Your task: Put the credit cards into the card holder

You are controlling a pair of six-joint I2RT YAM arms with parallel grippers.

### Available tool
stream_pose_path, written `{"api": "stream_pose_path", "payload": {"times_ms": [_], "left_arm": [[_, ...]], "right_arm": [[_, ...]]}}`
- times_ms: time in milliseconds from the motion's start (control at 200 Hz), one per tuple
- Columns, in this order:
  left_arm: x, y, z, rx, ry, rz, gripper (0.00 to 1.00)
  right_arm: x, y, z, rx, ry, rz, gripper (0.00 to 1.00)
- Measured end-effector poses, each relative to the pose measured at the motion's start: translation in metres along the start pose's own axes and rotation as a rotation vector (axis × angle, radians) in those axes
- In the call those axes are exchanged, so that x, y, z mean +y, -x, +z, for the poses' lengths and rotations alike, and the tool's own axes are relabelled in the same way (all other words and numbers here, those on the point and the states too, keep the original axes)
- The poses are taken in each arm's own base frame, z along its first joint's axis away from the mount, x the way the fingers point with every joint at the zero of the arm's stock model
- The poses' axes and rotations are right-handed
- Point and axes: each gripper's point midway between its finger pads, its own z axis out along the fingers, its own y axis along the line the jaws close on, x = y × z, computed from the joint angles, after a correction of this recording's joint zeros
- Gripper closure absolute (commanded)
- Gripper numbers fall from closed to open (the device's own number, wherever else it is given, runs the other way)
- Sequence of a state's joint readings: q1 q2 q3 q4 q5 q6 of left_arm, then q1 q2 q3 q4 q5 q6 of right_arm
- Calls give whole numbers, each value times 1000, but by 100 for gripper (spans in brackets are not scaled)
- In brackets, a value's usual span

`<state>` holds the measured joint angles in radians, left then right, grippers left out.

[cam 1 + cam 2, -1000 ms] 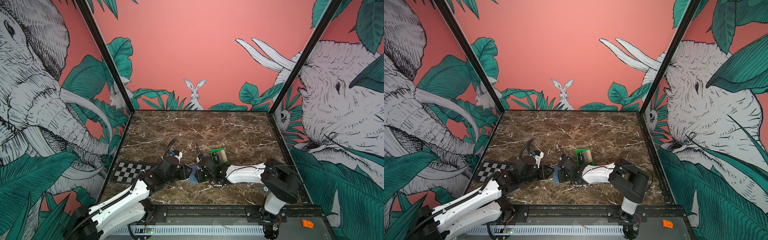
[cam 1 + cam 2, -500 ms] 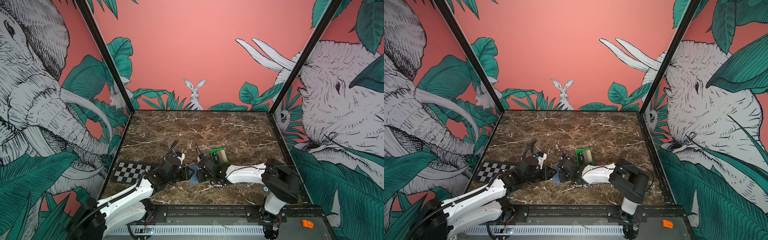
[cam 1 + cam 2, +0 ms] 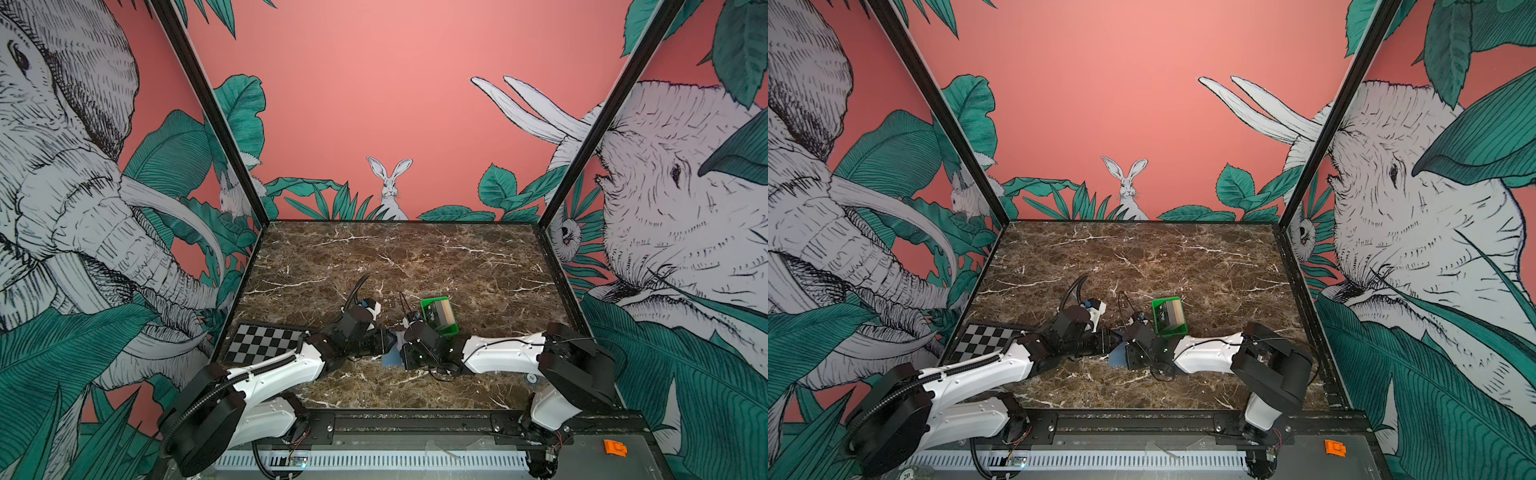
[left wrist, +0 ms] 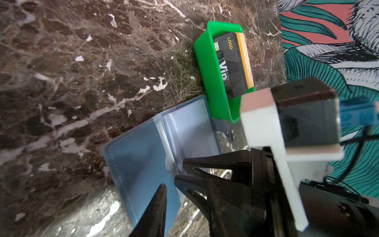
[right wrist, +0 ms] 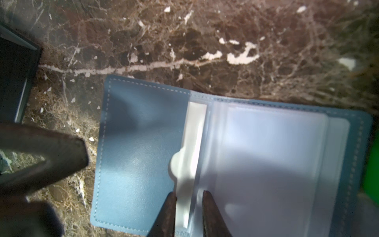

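Left gripper (image 3: 384, 338) hovers over the open holder (image 4: 139, 156), mid-counter (image 3: 374, 257) near the front edge, jaws too hidden to call. Right gripper (image 5: 189, 205) pinches a clear sleeve (image 5: 190, 143). Cards (image 4: 231, 67) lie in the green tray (image 4: 205, 67) just beyond; none looks loaded yet

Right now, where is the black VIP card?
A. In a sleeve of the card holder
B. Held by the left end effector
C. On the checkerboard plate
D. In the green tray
D: the left wrist view shows the black VIP card lying inside the green tray, which sits beside the open card holder.
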<state>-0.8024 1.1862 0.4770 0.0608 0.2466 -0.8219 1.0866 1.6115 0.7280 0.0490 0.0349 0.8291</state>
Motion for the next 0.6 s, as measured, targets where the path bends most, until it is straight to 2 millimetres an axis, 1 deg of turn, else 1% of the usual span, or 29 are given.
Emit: {"api": "stream_pose_path", "payload": {"times_ms": [120, 340, 520, 600], "left_arm": [[3, -3, 7, 23, 13, 5, 65], [11, -9, 17, 58, 42, -3, 67], [13, -11, 19, 64, 46, -6, 67], [12, -11, 20, 60, 43, -8, 67]], "right_arm": [[-3, -2, -5, -4, -1, 11, 76], [-3, -4, -5, -2, -6, 13, 76], [-3, -4, -6, -1, -7, 17, 76], [-4, -4, -9, -1, -19, 15, 76]]}}
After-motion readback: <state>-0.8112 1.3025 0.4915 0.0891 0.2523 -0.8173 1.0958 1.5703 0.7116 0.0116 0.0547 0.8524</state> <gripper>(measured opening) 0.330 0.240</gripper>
